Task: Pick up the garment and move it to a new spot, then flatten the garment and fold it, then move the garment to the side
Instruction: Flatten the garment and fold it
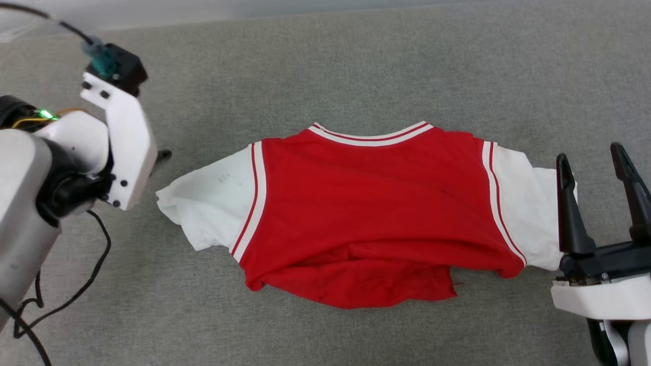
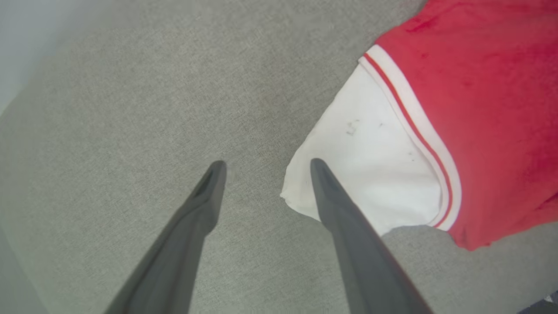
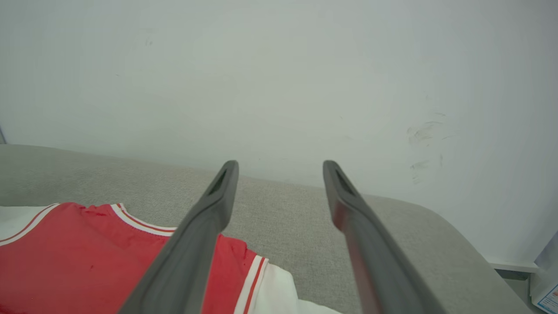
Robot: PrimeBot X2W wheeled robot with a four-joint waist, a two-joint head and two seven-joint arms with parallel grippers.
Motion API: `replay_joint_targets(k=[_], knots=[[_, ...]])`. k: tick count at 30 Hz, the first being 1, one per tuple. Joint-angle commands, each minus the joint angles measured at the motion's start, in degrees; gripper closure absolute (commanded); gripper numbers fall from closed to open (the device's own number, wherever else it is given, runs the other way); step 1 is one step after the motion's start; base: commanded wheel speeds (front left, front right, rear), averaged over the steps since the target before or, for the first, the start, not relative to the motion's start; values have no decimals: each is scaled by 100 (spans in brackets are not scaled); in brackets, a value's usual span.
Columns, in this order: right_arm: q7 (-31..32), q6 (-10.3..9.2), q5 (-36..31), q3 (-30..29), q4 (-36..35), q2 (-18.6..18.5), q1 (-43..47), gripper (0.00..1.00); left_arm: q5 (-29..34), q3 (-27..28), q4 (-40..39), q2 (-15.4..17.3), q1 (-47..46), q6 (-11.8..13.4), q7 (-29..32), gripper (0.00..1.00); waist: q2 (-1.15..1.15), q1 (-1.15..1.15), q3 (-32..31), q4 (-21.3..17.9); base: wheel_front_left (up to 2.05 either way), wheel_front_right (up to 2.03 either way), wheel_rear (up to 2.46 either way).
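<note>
The garment (image 1: pixel 366 203) lies spread on the grey fabric surface with its plain red face up, the collar at the far side and a white sleeve out to each side. Its lower hem is folded up and wrinkled. My left gripper (image 2: pixel 264 165) is open just off the left sleeve (image 2: pixel 370 174); one finger (image 2: pixel 344 218) crosses the sleeve's corner and the other hangs over bare fabric. My right gripper (image 1: pixel 590 155) stands open beside the right sleeve (image 1: pixel 529 203), fingers pointing away and holding nothing. The right wrist view has the garment (image 3: pixel 87 257) low at the left, partly behind the right gripper (image 3: pixel 279 163).
The grey surface (image 1: pixel 325 66) reaches a pale wall (image 3: pixel 279 78) at the back and rounds off at its right edge (image 3: pixel 457 235). Black cables (image 1: pixel 76 290) trail beside my left arm (image 1: pixel 122 137). A printed paper corner (image 3: pixel 547 296) sits beyond that right edge.
</note>
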Motion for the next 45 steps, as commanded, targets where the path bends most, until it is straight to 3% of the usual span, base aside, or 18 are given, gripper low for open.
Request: replay_joint_targets(k=[1, 11, 19, 20, 21, 26, 31, 35, 39, 45], knots=[[-12, -4, -21, 12, -4, -51, -106, 0, -59, -149, 14, 29, -89, 1, 103, 0, 0, 0, 81, -41, 0, 0, 0], [-12, -4, -51, 158, 111, -83, -387, 0, -627, -1520, 392, 261, -663, 0, 578, 0, 0, 0, 448, -228, 0, 0, 0], [-12, -4, -62, 181, 152, -83, -438, 0, -947, -2314, 723, 235, -626, 0, 511, 0, 0, 0, 526, -260, 0, 0, 0], [-12, -4, -65, 184, 164, -98, -462, 0, -962, -2394, 746, 223, -640, 0, 478, 62, 0, 0, 510, -254, 0, 0, 0], [-12, -4, -74, 196, 175, -113, -481, 0, -1005, -2475, 772, 205, -653, 0, 447, 100, 0, 0, 481, -242, 0, 0, 0], [-12, -4, -199, 229, 152, -319, -550, 0, -1170, -2642, 785, 286, -836, 1, 119, 100, 0, 0, 201, -163, 0, 0, 0], [39, -4, -227, 153, 318, -840, -861, 0, -1374, -2703, 733, 349, -963, 0, -296, 100, 0, 0, -187, -57, 0, 0, 0], [370, -4, -115, 214, 318, -1371, -1254, 0, -1499, -2801, 453, 586, -984, 0, -485, 100, 0, 0, -400, 29, 0, 0, 0], [1089, -4, 84, 428, 248, -1898, -1555, 0, -1576, -2839, 29, 821, -941, 0, -753, 100, 0, 0, -516, 134, 0, 0, 0], [2854, -4, 1158, 912, 379, -2796, -2044, 0, -1543, -2849, -492, 960, -903, 1, -1026, 100, 0, 0, -517, 324, 0, 0, 0]])
